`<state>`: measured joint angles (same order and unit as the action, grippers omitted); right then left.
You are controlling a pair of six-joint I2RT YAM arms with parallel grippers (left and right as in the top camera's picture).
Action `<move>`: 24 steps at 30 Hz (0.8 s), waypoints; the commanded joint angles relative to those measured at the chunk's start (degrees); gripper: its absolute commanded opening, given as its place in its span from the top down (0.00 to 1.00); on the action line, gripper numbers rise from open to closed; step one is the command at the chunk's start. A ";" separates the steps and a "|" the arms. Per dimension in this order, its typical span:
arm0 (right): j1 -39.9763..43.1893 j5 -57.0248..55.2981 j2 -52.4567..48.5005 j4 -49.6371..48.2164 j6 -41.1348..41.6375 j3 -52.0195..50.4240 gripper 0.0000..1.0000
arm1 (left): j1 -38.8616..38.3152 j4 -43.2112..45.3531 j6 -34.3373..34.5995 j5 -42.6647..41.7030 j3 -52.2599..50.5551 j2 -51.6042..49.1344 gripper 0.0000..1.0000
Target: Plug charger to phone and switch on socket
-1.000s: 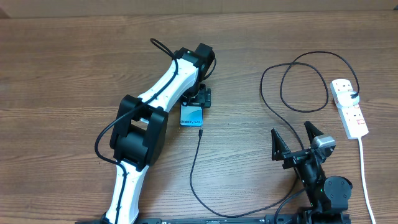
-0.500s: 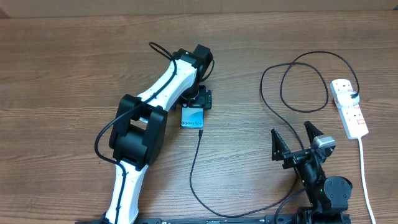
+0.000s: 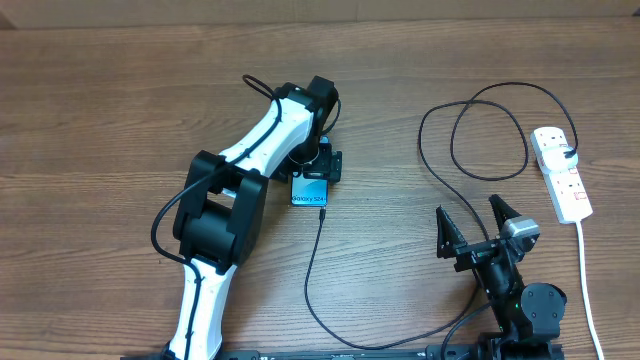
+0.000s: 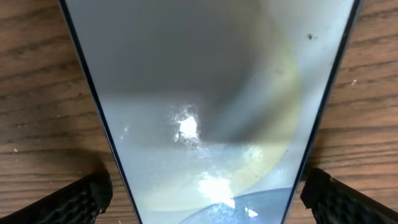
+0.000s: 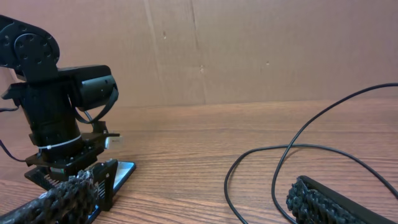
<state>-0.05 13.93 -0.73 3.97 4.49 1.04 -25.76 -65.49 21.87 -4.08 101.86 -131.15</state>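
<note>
The phone (image 3: 309, 193) lies flat on the table, its blue screen with dark text showing below the left gripper (image 3: 318, 170). In the left wrist view the phone (image 4: 205, 93) fills the frame, and the left gripper (image 4: 205, 186) has a finger against each long edge. The charger (image 3: 312, 270) is a thin black cable, and its plug tip (image 3: 322, 212) touches the phone's near end. Whether the tip is seated I cannot tell. The socket (image 3: 562, 175) lies at the right with a black plug in it. My right gripper (image 3: 478, 232) is open and empty, and its view (image 5: 202, 205) shows the phone (image 5: 121, 171).
The black cable makes large loops (image 3: 480, 130) between the right gripper and the socket, also seen in the right wrist view (image 5: 280, 162). A white cord (image 3: 588, 285) runs from the socket toward the front edge. A cardboard wall (image 5: 249, 50) stands behind the table.
The left gripper has slid the phone slightly toward the front and straightened it. The gap to the plug tip has closed. The right arm has not moved.
</note>
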 commanded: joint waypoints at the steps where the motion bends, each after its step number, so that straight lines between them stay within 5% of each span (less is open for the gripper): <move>1: -0.22 -0.57 0.52 -0.28 -0.07 -0.57 0.00 | 1.88 0.22 -2.56 -4.57 -2.01 -2.62 0.00; 24: -0.22 -0.57 0.52 -0.28 -0.07 -0.57 0.00 | 0.63 1.99 2.05 -4.76 -2.05 -2.62 0.00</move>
<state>-0.03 13.91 -0.73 3.99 4.49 1.04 -24.38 -65.04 22.70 -7.09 101.86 -130.93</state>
